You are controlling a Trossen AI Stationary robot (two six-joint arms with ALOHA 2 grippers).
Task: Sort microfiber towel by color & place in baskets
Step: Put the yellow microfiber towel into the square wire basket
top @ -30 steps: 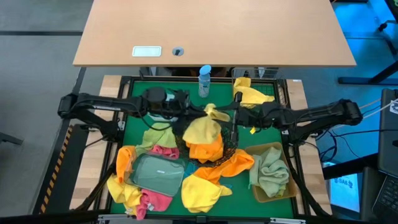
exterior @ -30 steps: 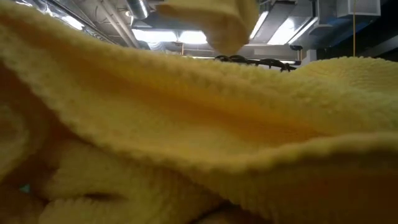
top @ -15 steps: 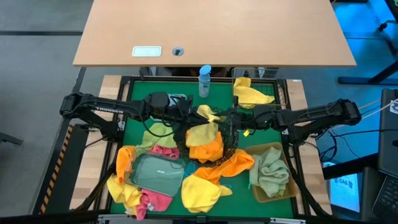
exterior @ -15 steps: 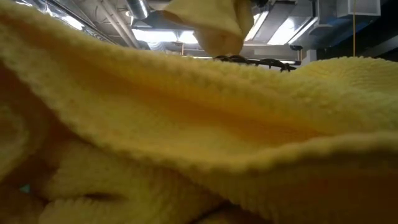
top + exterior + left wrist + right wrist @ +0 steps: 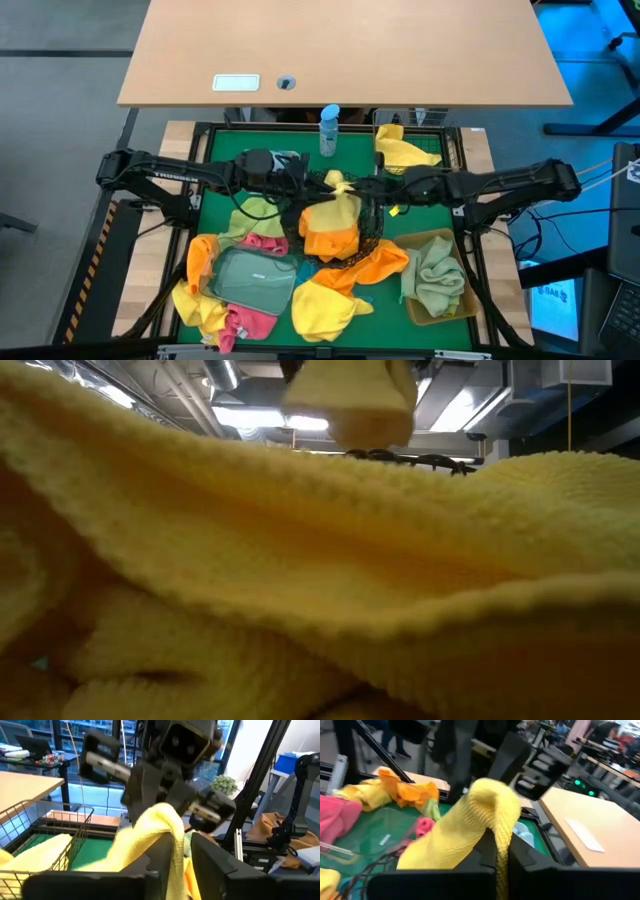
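Observation:
A yellow microfiber towel (image 5: pixel 337 200) hangs between my two grippers above the round black wire bowl (image 5: pixel 372 240), which holds orange towels (image 5: pixel 330 240). My left gripper (image 5: pixel 318 183) comes from the table's left. Its fingers stand on either side of the towel's top fold, and a narrow slit shows beside the cloth. My right gripper (image 5: pixel 352 186) comes from the right and is shut on the same fold. In the low view the held towel (image 5: pixel 350 400) shows only at the top. My left gripper has the towel's top fold (image 5: pixel 176 837) between its fingers, coming level from the table's left. The cloth lies against one finger (image 5: pixel 161 855); I cannot tell whether the other touches it. My right gripper pinches a bunched fold (image 5: pixel 501 845) at the towel's top between its two fingers, level from the table's right. The fold bulges up over the fingertips. The rest hangs slack, its lower end above the orange towels.
A square wire basket (image 5: pixel 425 130) at the far right holds a yellow towel. A tan bin (image 5: pixel 452 300) holds a green towel. A clear tray (image 5: pixel 250 278) lies on towels at the near left. A blue-capped bottle (image 5: pixel 328 130) stands at the far edge. A yellow towel (image 5: pixel 300 590) blocks the low view.
My right gripper has closed on the towel's top beside my left gripper. The hanging yellow towel has drawn in from a wide drape to a narrower bunch over the bowl.

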